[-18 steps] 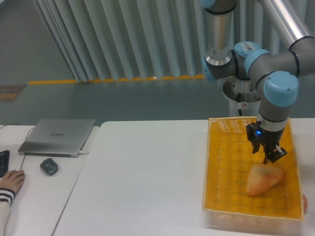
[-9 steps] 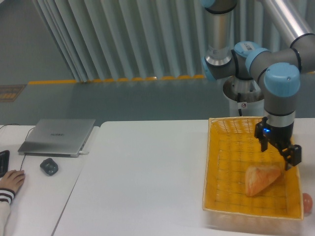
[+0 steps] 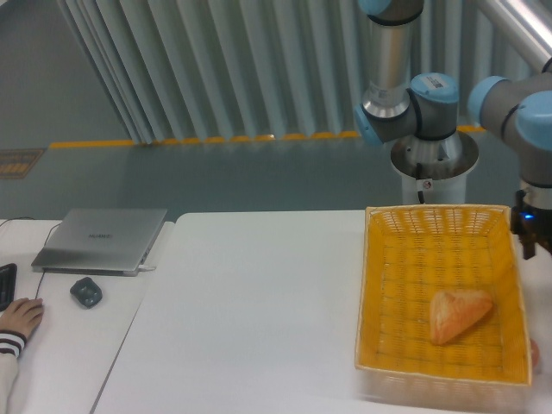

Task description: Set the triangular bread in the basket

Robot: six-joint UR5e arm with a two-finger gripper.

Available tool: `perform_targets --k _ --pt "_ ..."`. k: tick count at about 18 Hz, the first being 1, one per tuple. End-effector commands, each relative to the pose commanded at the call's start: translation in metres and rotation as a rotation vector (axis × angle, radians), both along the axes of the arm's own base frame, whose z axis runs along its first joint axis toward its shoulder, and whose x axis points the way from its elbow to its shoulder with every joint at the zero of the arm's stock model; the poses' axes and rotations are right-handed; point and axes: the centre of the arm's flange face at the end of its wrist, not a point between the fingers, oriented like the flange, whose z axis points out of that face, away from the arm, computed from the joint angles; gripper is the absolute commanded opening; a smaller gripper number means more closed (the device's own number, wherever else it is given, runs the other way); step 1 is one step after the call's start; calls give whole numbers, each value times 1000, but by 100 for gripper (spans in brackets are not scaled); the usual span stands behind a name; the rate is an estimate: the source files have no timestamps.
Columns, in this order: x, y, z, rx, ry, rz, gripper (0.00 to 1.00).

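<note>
The triangular bread (image 3: 458,314) is golden-brown and lies flat on the floor of the basket (image 3: 384,285), right of its middle, pointed end toward the front left. The basket is a large yellow-orange wicker rectangle on the right side of the white table. My gripper (image 3: 540,252) hangs at the frame's right edge, to the right of the basket, past its right rim and clear of the bread. Only its left finger (image 3: 528,246) shows; it stands apart from the wrist's centre line, so the jaws look open and empty.
A small reddish rounded item (image 3: 536,352) lies just outside the basket's right rim. A closed laptop (image 3: 102,239), a dark mouse (image 3: 85,291) and a person's hand (image 3: 19,317) are at the left of the table. The arm's base (image 3: 431,164) stands behind the basket.
The gripper let go of the bread, which settled in the basket, then rose and moved right to the frame's edge. The bread has not moved since half a second ago.
</note>
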Motion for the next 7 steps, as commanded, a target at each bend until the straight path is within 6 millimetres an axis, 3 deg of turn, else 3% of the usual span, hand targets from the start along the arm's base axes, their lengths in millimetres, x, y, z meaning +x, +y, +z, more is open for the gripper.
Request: perform_targets --k 3,7 --pt "-16 -20 1 3 4 -2 100" --pt "-13 -19 1 3 0 -7 100"
